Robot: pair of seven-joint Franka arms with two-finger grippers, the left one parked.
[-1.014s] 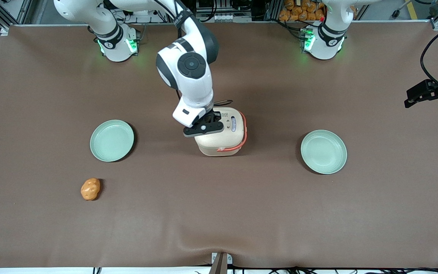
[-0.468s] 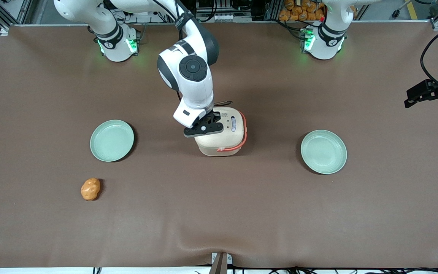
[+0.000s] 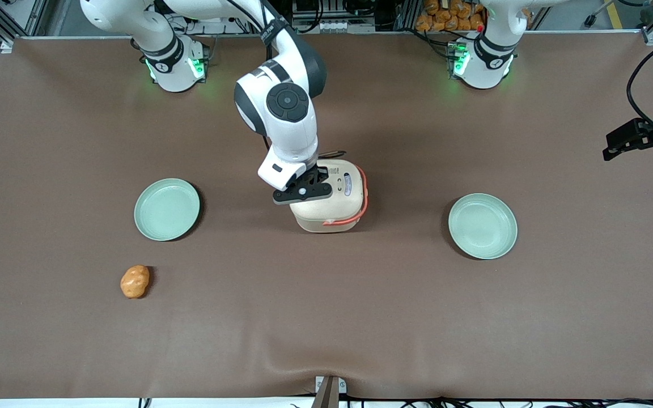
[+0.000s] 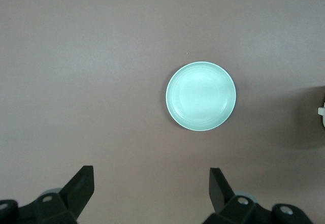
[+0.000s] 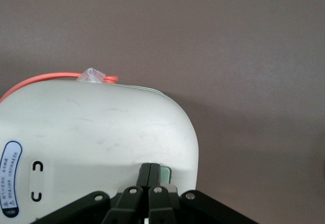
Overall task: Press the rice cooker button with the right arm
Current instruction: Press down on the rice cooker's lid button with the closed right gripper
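Two pale green plates [image 3: 166, 209] [image 3: 482, 225] sit on the brown table [image 3: 326, 317], one toward each arm's end, both holding nothing. One rice cooker [image 3: 332, 207] stands between them, lid shut, contents hidden. One orange lumpy object [image 3: 135, 281] lies nearer the front camera than the working arm's plate. Right arm [image 3: 284, 113] holds its gripper [image 5: 151, 176] on the lid edge, fingers pressed together, tips touching the green button [image 5: 165, 174].

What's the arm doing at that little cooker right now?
Gripper shut, fingertips on the button at the rice cooker lid's edge. Lid closed. Nothing in the way; plates and orange lump sit well clear.
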